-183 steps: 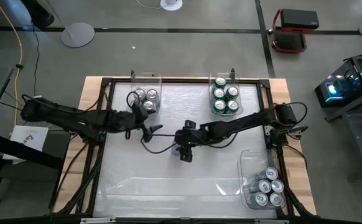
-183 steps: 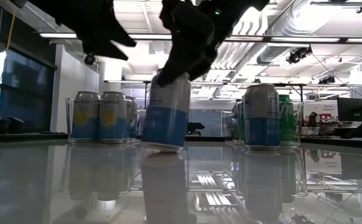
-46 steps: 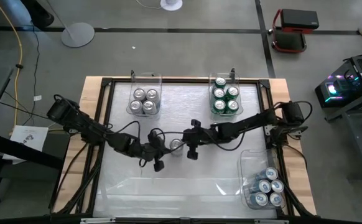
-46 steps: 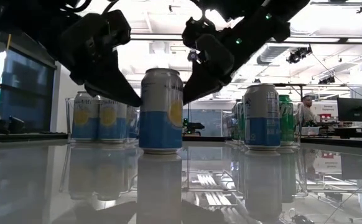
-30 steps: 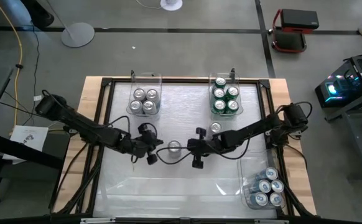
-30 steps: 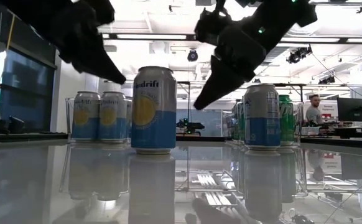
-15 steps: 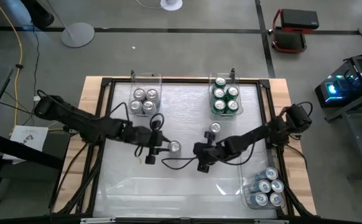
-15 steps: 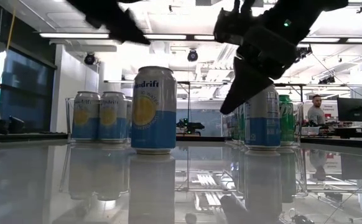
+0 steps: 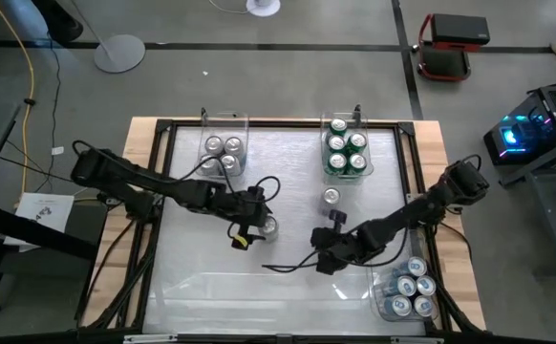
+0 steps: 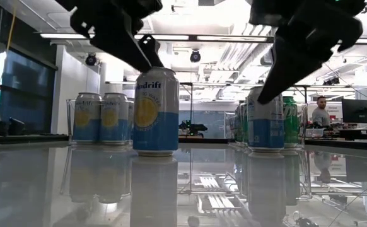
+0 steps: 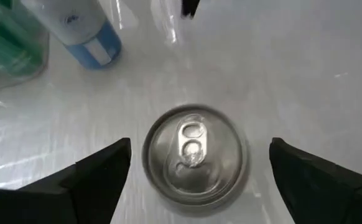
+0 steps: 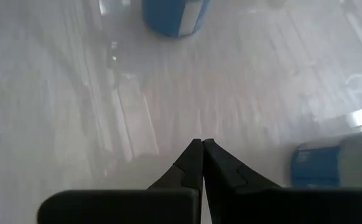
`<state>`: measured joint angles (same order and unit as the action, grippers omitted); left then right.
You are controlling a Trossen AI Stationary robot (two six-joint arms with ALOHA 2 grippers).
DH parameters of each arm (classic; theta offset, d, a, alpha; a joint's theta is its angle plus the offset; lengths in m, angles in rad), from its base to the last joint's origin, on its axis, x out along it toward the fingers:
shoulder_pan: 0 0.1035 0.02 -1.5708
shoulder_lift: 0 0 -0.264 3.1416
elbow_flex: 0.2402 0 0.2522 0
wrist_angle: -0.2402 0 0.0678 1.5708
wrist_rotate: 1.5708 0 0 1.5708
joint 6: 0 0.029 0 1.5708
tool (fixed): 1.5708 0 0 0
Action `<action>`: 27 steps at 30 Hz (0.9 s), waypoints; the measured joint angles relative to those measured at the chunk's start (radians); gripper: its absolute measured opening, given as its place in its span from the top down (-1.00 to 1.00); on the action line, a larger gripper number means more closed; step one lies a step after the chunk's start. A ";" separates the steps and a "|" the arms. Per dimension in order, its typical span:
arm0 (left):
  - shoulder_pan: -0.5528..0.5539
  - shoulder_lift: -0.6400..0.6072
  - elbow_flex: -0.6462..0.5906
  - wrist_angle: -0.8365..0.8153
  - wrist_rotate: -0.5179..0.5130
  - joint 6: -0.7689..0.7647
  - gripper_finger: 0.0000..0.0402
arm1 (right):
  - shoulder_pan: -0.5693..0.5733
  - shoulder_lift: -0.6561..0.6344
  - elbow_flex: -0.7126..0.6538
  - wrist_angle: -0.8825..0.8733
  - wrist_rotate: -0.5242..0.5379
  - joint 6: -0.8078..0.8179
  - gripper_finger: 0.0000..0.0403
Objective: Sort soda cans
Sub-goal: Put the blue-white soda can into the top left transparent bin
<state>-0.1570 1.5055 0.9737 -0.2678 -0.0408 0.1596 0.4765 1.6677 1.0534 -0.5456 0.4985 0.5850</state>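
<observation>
A blue-and-yellow soda can stands upright on its base near the table's middle; its silver top shows in the left wrist view. My left gripper hangs open just above it, one finger on each side of the top and clear of it. A blue-and-white can stands loose to the right. My right gripper is shut over bare table nearer the front right, with nothing in it.
Three clear bins hold cans: silver-topped ones at the far left, green ones at the far right, blue ones at the near right. Bare table lies along the near edge. A person stands far off in the room.
My left gripper has moved toward the table's right edge, over the blue-and-yellow can, and has opened. My right gripper, now shut, has drawn away from that can toward the near right. The can has been set down upright.
</observation>
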 joint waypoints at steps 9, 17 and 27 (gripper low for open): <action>0.001 0.060 0.000 0.012 -0.013 0.001 -0.80 | 0.024 -0.029 0.000 0.010 0.076 -0.006 1.00; 0.002 0.084 -0.001 0.039 -0.013 -0.055 -0.66 | 0.023 -0.029 0.000 0.011 0.076 -0.006 1.00; 0.000 0.047 -0.003 0.079 -0.042 -0.265 -0.41 | 0.056 -0.033 0.000 -0.019 0.076 0.002 1.00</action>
<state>-0.1570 1.5525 0.9710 -0.1892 -0.0830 -0.1050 0.5322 1.6352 1.0534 -0.5642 0.5750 0.5871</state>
